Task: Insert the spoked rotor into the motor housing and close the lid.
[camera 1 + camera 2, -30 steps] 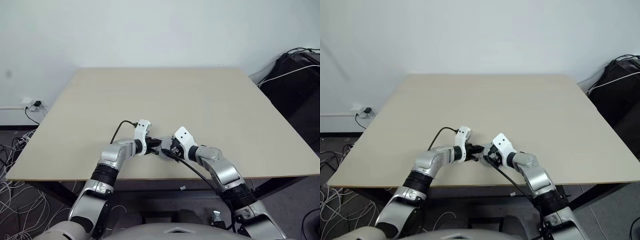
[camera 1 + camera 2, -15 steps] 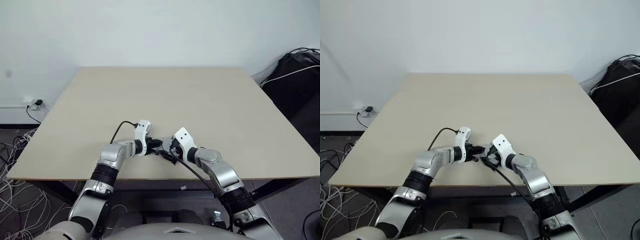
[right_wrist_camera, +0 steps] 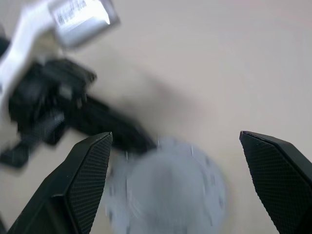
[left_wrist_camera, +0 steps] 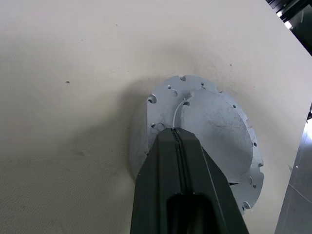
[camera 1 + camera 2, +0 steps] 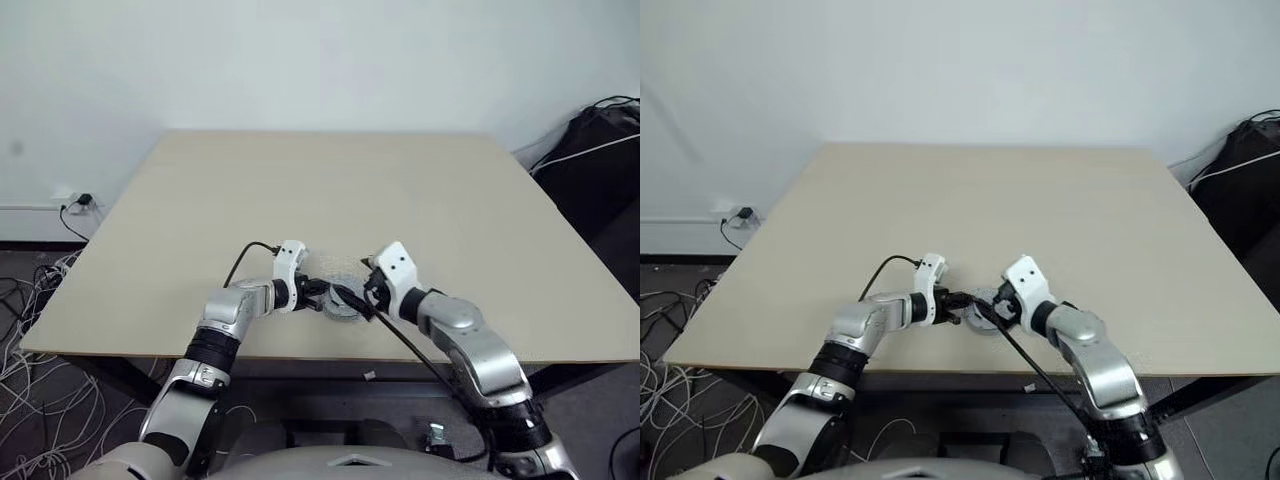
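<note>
The left claw [image 4: 178, 134] has its two black fingers pressed together, and its arm reaches forward and toward the right. The right claw [image 3: 175, 141] has its fingers spread wide apart; its arm reaches forward and toward the left, both pointing slightly downward

I see even, soft room light on the counter [image 5: 300, 190], no glare. My left wrist view is sharp, with a faint shadow beside the housing [image 4: 214, 126]. My right wrist view is motion-blurred.
</note>
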